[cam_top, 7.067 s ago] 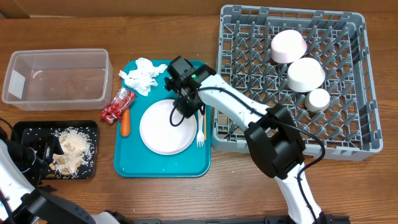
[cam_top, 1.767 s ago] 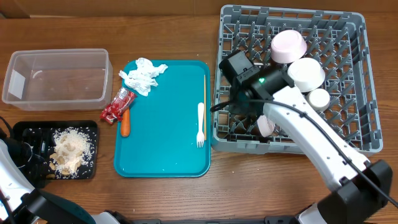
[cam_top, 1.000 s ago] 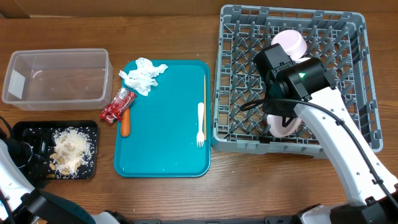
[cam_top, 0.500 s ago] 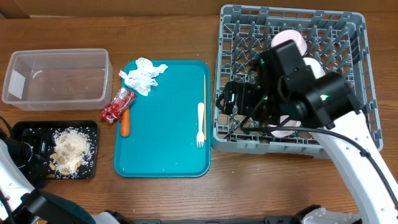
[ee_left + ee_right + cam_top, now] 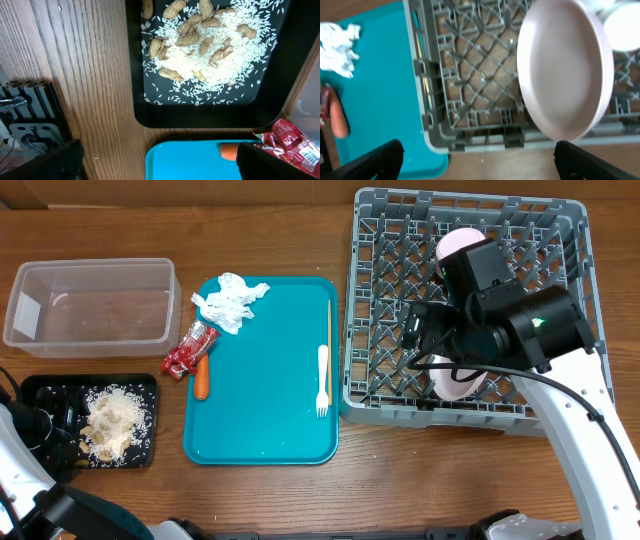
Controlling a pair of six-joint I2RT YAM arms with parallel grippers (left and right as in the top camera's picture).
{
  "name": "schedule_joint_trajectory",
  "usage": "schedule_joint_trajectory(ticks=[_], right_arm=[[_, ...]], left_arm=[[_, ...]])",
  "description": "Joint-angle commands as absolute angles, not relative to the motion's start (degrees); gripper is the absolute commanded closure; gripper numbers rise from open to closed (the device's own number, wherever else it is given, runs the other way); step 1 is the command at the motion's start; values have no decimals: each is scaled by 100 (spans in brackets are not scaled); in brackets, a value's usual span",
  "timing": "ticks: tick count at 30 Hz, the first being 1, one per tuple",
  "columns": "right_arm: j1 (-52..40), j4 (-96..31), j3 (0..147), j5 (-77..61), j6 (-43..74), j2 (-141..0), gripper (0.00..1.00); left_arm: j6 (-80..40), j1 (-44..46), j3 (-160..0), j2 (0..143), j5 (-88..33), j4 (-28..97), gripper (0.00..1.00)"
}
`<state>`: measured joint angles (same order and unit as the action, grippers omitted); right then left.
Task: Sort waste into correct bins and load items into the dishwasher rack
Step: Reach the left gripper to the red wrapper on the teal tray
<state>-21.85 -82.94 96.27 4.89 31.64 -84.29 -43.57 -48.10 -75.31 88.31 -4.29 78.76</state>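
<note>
Hovering with right tool (image 5: 480, 161) spread wide and empty over a pale plate (image 5: 565, 70) leaning on edge among the pegs by the rack (image 5: 435, 136) front wall, face tilted upward, left tool (image 5: 160, 161) likewise released beside the black tray (image 5: 200, 120).

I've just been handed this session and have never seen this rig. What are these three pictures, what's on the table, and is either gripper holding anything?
Two robot arms work at a table. One picture looks straight down; the other two come from a camera on each wrist. Right: a grey rack with a plate standing on edge. Middle: a teal tray with napkin, fork and chopsticks; wrapper and carrot at its left edge. Left: a clear tub and a black tray of rice. The left gripper and right gripper are open; nothing is held.
</note>
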Motion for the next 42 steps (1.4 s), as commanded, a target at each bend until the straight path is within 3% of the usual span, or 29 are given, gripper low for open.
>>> schedule_joint_trajectory(ticks=[1,11,16,17,21,25,30,35,42], right_arm=[[-2187,-7992,9710,703,3146,-8429,0],[-2187,-7979,9710,703,3146,-8429,0],[-2187,-7979,9710,703,3146,-8429,0],[-2187,-7979,9710,703,3146,-8429,0],[-2187,-7979,9710,703,3146,-8429,0],[-2187,-7979,9710,703,3146,-8429,0],[-2187,-7979,9710,703,3146,-8429,0],[-2187,-7979,9710,703,3146,-8429,0],[-2187,-7979,9710,703,3146,-8429,0]], left_arm=[[-4442,-4792,-7509,8866,-412,7872,0],[-4722,-4792,-7509,8866,-491,7091,0],[-2427,-4602,-7509,8827,-3173,7985,0],[-2241,-4451,-7511,8781,-3240,8071,0],[-2228,-3516,-7511,8388,-2762,8053,0],[-2252,-1990,-7518,7804,-2526,7437,0],[-2637,823,-7516,7712,-121,6403,0],[-2783,1621,-7516,7992,294,5966,0],[-2574,1406,-7516,8556,915,6486,0]])
